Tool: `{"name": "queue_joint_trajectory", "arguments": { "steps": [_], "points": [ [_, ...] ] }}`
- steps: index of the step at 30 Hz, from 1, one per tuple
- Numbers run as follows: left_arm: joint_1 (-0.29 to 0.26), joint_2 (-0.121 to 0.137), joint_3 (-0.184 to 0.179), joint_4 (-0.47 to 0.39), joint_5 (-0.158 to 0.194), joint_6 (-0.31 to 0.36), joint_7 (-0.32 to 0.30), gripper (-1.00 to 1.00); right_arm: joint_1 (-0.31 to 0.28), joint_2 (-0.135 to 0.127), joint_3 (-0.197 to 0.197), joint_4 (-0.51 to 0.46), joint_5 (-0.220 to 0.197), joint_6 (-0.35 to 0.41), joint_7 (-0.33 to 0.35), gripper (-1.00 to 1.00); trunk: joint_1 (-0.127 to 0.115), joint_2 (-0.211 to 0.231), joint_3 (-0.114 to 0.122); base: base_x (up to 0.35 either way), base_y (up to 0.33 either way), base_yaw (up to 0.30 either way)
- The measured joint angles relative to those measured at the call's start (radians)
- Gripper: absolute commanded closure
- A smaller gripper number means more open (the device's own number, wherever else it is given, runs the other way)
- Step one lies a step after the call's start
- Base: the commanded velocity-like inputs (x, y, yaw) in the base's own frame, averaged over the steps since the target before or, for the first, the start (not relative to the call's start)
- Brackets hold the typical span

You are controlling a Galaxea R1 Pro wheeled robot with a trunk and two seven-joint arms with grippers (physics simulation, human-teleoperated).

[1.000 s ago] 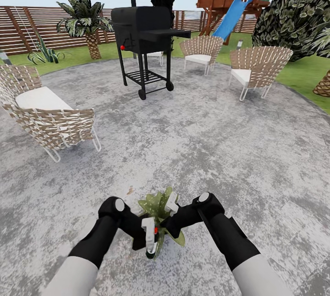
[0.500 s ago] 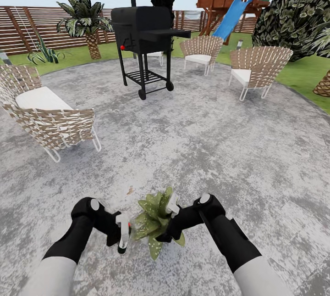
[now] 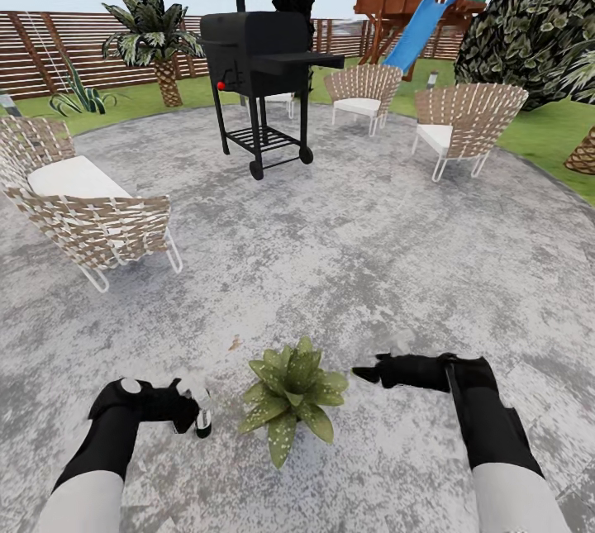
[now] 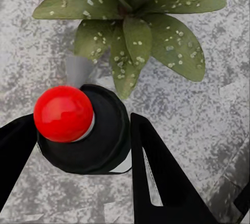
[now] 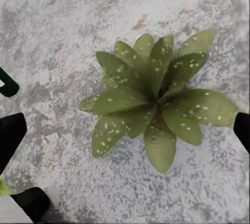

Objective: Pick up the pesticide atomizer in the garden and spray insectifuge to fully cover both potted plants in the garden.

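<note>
One potted plant (image 3: 291,397), a low rosette of speckled green leaves, sits on the grey patio (image 3: 372,252) between my two arms; its pot is hidden under the leaves. Just left of it, my left gripper (image 3: 195,412) is shut on the pesticide atomizer (image 3: 201,406), a small black bottle with a white part. In the left wrist view the atomizer (image 4: 86,135) shows its dark body and red spot between the black fingers (image 4: 156,177), aimed at the plant (image 4: 130,21). To the right of the plant, my right gripper (image 3: 362,371) is open and holds nothing; its fingertips (image 5: 11,133) point toward the plant (image 5: 151,99).
A black grill (image 3: 260,62) stands at the patio's far side. Wicker chairs stand to the left (image 3: 83,211) and at the far right (image 3: 463,124). Behind them are the brown slatted fence (image 3: 49,45), a palm (image 3: 157,37), a large bush (image 3: 537,21) and a playset with a blue slide (image 3: 421,21).
Both arms have spread apart from over the plant. The left one carried the atomizer to the left and lower. The right one swung out to the right, leaving the whole rosette uncovered.
</note>
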Motion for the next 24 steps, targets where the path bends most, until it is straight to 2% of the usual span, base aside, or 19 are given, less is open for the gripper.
{"name": "queue_joint_trajectory", "arguments": {
  "steps": [1,2,3,6,7,9,11,12,13,14,16,17,20,24],
  "points": [
    [0.0,-0.013,0.003,0.003,0.0,0.016,0.017,1.0,0.001,0.0,-0.089,0.0,0.003,-0.041,0.001,-1.0,0.0,0.0,0.0,0.0,0.0,0.0],
    [0.0,-0.019,0.004,0.005,0.001,0.038,0.025,1.0,0.002,0.0,-0.147,0.0,0.004,-0.084,0.001,-1.0,0.0,0.0,0.0,0.0,0.0,0.0],
    [0.0,-0.025,0.005,0.006,0.003,0.101,0.045,1.0,0.003,0.0,-0.251,0.001,0.007,-0.176,0.002,-1.0,0.0,0.0,0.0,0.0,0.0,0.0],
    [0.0,-0.037,0.005,0.023,0.016,0.166,0.106,1.0,0.004,0.0,-0.431,0.004,0.015,-0.262,0.0,-1.0,0.0,0.0,0.0,0.0,0.0,0.0],
    [0.001,-0.043,0.005,0.055,0.039,0.18,0.156,1.0,0.004,0.001,-0.501,0.005,0.037,-0.279,-0.001,-1.0,0.0,0.0,0.0,0.0,0.0,0.0],
    [0.001,-0.046,0.005,0.101,0.072,0.192,0.238,1.0,0.004,0.001,-0.584,0.012,0.089,-0.304,-0.004,-1.0,0.0,0.0,0.0,0.0,0.0,0.0],
    [0.001,-0.048,0.006,0.128,0.085,0.196,0.283,1.0,0.004,0.002,-0.651,0.05,0.124,-0.352,-0.024,-1.0,0.0,0.0,0.0,0.0,0.0,0.0],
    [0.001,-0.047,0.006,0.138,0.088,0.197,0.296,1.0,0.004,0.001,-0.69,0.078,0.133,-0.381,-0.051,-1.0,0.0,0.0,0.0,0.0,0.0,0.0],
    [0.001,-0.047,0.007,0.147,0.094,0.198,0.307,1.0,0.004,0.001,-0.753,0.114,0.142,-0.416,-0.113,-1.0,0.0,0.0,0.0,0.0,0.0,0.0],
    [0.001,-0.047,0.011,0.151,0.099,0.198,0.312,1.0,0.004,0.001,-0.795,0.129,0.145,-0.431,-0.166,-1.0,0.0,0.0,0.0,0.0,0.0,0.0],
    [0.002,-0.048,0.03,0.155,0.115,0.198,0.317,1.0,0.004,0.001,-0.871,0.148,0.149,-0.448,-0.268,-1.0,0.0,0.0,0.0,0.0,0.0,0.0],
    [0.002,-0.048,0.04,0.156,0.122,0.198,0.318,1.0,0.004,0.001,-0.889,0.151,0.149,-0.451,-0.289,-1.0,0.0,0.0,0.0,0.0,0.0,0.0],
    [0.002,-0.048,0.057,0.165,0.132,0.199,0.319,1.0,0.004,0.001,-0.913,0.157,0.149,-0.454,-0.313,-1.0,0.0,0.0,0.0,0.0,0.0,0.0],
    [0.002,-0.047,0.061,0.231,0.133,0.198,0.319,1.0,0.004,0.001,-0.92,0.158,0.152,-0.455,-0.319,-1.0,0.0,0.0,0.0,0.0,0.0,0.0]
  ]
}}
